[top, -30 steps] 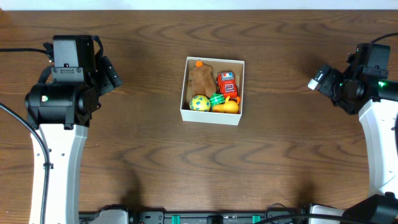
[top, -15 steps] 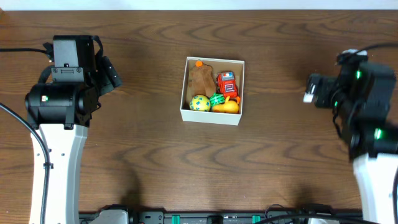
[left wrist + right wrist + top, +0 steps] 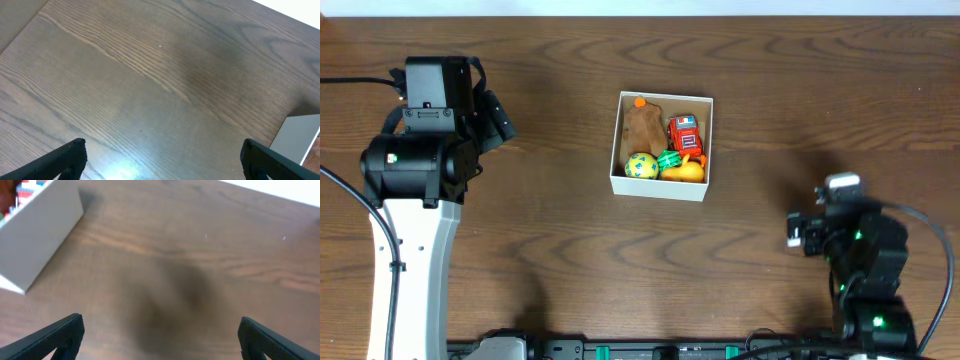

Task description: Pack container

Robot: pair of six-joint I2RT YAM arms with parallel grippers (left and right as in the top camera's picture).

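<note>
The container (image 3: 617, 150) is a small square white box with a tan inside at the table's middle. In it lie a brown toy (image 3: 643, 127), a red toy (image 3: 684, 133), a yellow-green ball (image 3: 641, 165), a green piece (image 3: 667, 158) and an orange toy (image 3: 685, 171). A corner of the box shows in the left wrist view (image 3: 299, 136) and its wall in the right wrist view (image 3: 40, 240). My left gripper (image 3: 162, 160) is open and empty over bare wood at the far left. My right gripper (image 3: 160, 337) is open and empty, right of the box.
The dark wooden table (image 3: 770, 80) runs to a pale strip at its far edge. My left arm (image 3: 420, 150) stands at the left, my right arm (image 3: 855, 255) at the lower right.
My right arm has swung from the right edge toward the table's front, ending at the lower right. The left arm and the box have not moved.
</note>
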